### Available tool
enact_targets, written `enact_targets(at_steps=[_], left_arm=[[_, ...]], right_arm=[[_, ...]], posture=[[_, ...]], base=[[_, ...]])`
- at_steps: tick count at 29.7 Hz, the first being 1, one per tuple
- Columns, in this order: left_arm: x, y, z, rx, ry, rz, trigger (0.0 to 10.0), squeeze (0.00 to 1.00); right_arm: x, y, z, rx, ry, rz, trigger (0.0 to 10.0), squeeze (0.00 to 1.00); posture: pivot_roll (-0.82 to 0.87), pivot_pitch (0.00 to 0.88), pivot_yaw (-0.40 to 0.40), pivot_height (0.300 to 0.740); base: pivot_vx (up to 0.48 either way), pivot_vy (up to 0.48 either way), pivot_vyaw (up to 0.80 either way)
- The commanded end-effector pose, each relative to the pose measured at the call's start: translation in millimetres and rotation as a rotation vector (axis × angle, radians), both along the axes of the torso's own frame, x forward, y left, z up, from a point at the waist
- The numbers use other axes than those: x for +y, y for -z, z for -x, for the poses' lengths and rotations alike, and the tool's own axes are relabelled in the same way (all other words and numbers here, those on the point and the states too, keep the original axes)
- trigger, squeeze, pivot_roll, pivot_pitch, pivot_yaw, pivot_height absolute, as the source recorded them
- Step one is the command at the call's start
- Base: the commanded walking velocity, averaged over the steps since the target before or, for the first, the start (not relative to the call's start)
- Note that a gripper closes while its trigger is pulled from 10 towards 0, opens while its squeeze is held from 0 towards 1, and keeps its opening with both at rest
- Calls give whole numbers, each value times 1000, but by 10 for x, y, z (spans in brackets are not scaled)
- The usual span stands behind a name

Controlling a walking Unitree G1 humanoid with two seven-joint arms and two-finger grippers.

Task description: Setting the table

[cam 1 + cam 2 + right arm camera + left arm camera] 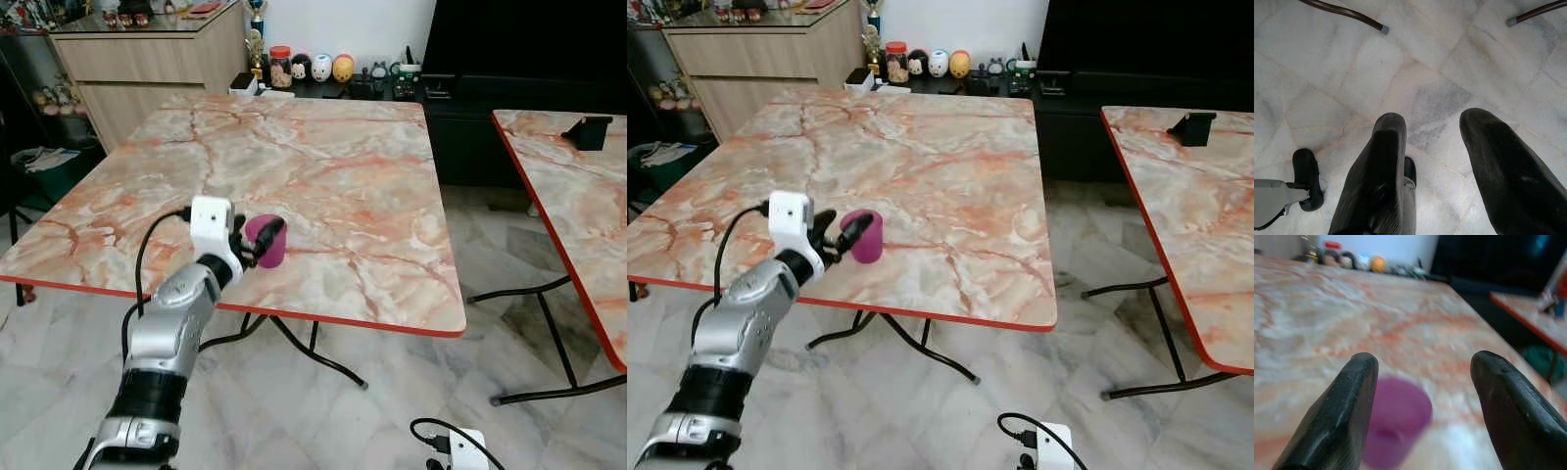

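A small purple cup (269,243) stands upright on the marble table (343,166), close to its red front edge. My left gripper (253,243) reaches over that edge and is still in the air, higher than the cup and short of it. In the left wrist view its two black fingers (1347,401) are spread wide apart, and the cup (1396,421) shows low between them, nearer one finger. I cannot tell whether a finger touches it. My right gripper (1436,120) hangs open over the floor tiles.
A second marble table (578,196) stands to the right with a black object (588,132) on it; a tiled gap lies between the two. Behind are a wooden cabinet (147,49), a low sideboard with jars (313,69) and a dark TV (529,39).
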State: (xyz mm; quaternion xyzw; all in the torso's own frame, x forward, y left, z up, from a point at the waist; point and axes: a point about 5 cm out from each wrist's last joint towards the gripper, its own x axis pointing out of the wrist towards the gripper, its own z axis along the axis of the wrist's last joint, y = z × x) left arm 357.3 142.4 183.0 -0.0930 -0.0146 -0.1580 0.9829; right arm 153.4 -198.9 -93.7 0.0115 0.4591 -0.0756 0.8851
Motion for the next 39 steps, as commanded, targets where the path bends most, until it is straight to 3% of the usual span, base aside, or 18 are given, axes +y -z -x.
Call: enact_targets(at_steps=[1,2,5,9,11,12,23,29,39], left_arm=[[-36,-50,-77,11,-14,45,10000,859],[-77,-43,-87,20,7,28,10000,1000],[-151,-5,-122,55,18,-22,10000,1000],[-185,-65,-236,82,-30,44,10000,1000],[-184,-85,-296,102,-51,14,10000,1000],[-175,-82,-314,114,-61,-8,10000,0],[15,7,-415,234,-169,-176,10000,0],[81,154,-397,328,-171,-197,10000,0],[23,184,-396,363,-123,-216,10000,0]], right_arm=[[26,7,2,7,-3,-5,10000,0],[29,7,3,8,-3,-5,10000,0],[34,9,5,10,-4,-5,10000,0],[44,12,7,12,-4,-8,10000,0],[53,14,7,14,-4,-10,10000,0],[54,14,7,15,-4,-10,10000,0],[70,28,39,21,-5,-13,10000,0],[77,29,43,19,-10,-16,10000,0],[70,14,3,14,-8,-16,10000,0]], posture=[[52,0,13,740],[51,0,14,740],[53,0,15,740],[48,0,17,740],[47,0,20,740],[47,0,21,740],[48,0,24,740],[53,0,21,740],[56,0,18,740]], base=[[0,0,0],[0,0,0],[0,0,0],[0,0,0],[0,0,0],[0,0,0],[0,0,0],[0,0,0],[0,0,0]])
